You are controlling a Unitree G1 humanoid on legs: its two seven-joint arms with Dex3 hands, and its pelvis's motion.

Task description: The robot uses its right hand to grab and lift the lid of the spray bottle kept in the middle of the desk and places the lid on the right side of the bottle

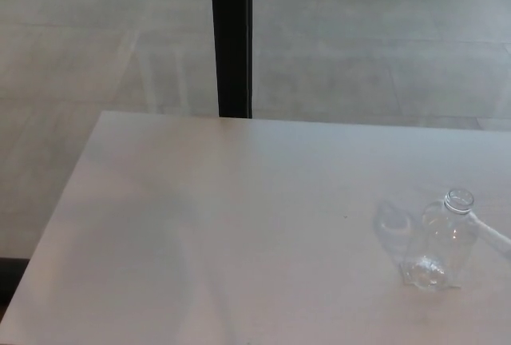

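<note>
- Spray bottle: clear plastic, seen upright with open neck at the desk's right side.
- A pale tube-like piece is seen beside its neck.
- White desk is backed by a black post.
- Neither robot hand is shown, so their state cannot be told.

One clear bottle on one desk. One pale thin tube right of the bottle. One black post behind the desk.

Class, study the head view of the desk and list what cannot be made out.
- Both robot hands: outside the head view.
- Lid: a pale strip right of the spray bottle runs off the right edge; too blurred to identify.
- Bottle contents: clear plastic, too small to tell.
- Desk: near edge cut off.
</note>
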